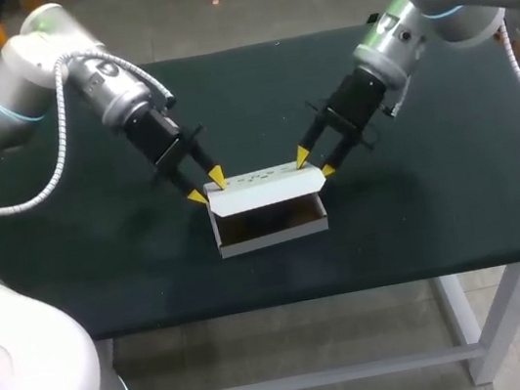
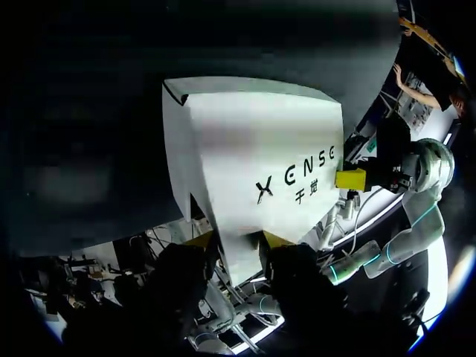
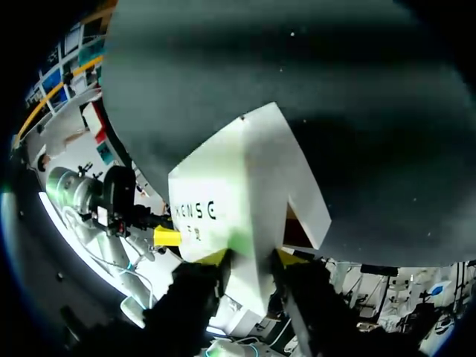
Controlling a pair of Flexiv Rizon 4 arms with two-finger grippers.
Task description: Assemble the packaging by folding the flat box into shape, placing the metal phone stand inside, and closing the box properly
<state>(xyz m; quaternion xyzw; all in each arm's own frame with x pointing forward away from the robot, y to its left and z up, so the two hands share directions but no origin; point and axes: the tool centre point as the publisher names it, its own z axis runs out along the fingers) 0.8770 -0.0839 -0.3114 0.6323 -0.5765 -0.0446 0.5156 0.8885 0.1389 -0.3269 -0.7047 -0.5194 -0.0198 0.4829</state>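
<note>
Two grippers on one box, so how does each hold it?

The left gripper (image 1: 207,186) has its yellow-tipped fingers (image 2: 201,239) pressed from both sides onto the left end of the lid (image 1: 264,188). The right gripper (image 1: 314,163) pinches the right end in the same way, with one tip on the lid's top and the other at the box's right side.

Where does the box (image 1: 272,238) sit?

Near the middle of the table (image 1: 440,206), on a dark, matte cloth-like surface. It is a shallow oblong of smooth white cardboard with crisp folded edges. The near side is open, with a low front wall.

And the lid?

A flat white panel raised along the far edge, tilted up over the tray. It is held between the two arms, which slant in from the far left and far right. In the left wrist view its broad face carries dark print, and a notch is cut at one corner. The other arm's yellow tip shows at its far end.

What about the inside?

Bare brown card, in shadow under the lid. I cannot tell what lies in it.

What are the arms like?

Glossy rounded white shells with black gripper bodies. A ribbed grey hose loops along the left one.
</note>
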